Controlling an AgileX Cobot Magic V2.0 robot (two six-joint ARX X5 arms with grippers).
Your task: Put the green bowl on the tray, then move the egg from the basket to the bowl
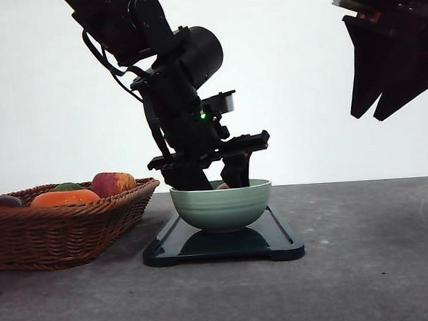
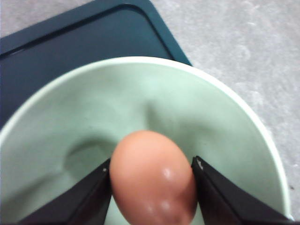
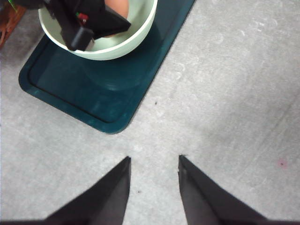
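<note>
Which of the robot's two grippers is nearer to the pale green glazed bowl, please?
Left. The left gripper reaches down inside the pale green glazed bowl, gripping a brown egg above its floor. The right gripper hangs open, raised well off to the bowl's right over bare table.

Left tool [image 2: 152, 180] clamped, right tool [image 3: 153, 187] apart

No legible text, labels, brand marks, numbers or signs are found in any view.
</note>
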